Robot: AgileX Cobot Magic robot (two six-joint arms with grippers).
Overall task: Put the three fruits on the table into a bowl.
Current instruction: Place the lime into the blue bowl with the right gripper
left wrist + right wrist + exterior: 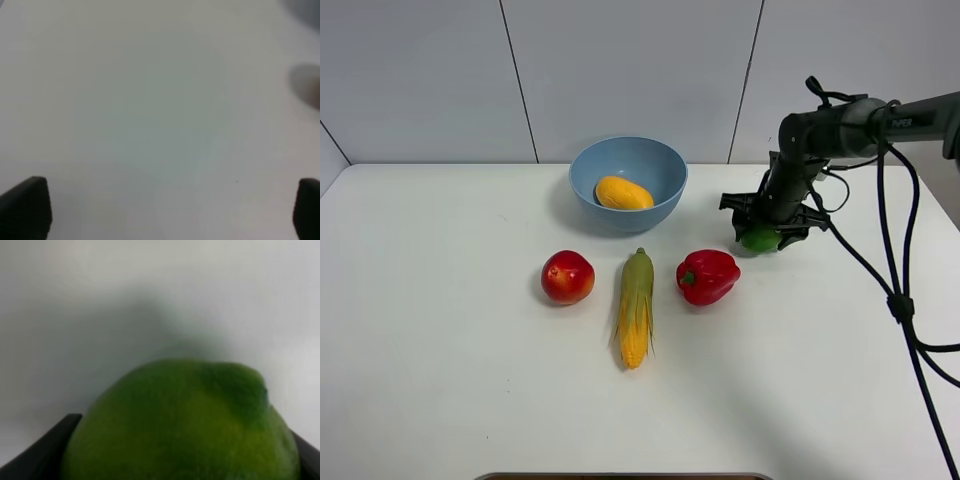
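- Mango [623, 193]: lying inside the blue bowl [660, 165], at the far middle of the table [440, 350]. One fruit of three counts as done.
- Green fruit [758, 240]: out to the right of the bowl and well apart from it, just beyond the bell pepper [707, 276]. It is not in the bowl yet.
- Right gripper [761, 236]: down over the green fruit from above. In the right wrist view the fruit [185, 425] fills the space between the jaws, and a dark jaw presses in at each side, so I read this as a grip closed on the fruit.
- I cannot tell whether the fruit has left the tabletop; it sits low, with its shadow close beneath it.
- Apple [568, 277]: on the table in front of the bowl, left of the corn cob [636, 308], with nothing touching it. This is the last fruit to fetch.
- Left gripper [172, 207]: out of the high view. Its own camera shows the jaws spread wide over bare white table, holding nothing.
- Corn cob and bell pepper lie between the apple and the green fruit. Neither is a fruit for the bowl.
- Tally, as I judge it: one in, one in hand, one waiting. What remains is to carry the green fruit across to the bowl and release it, then do the same with the apple.
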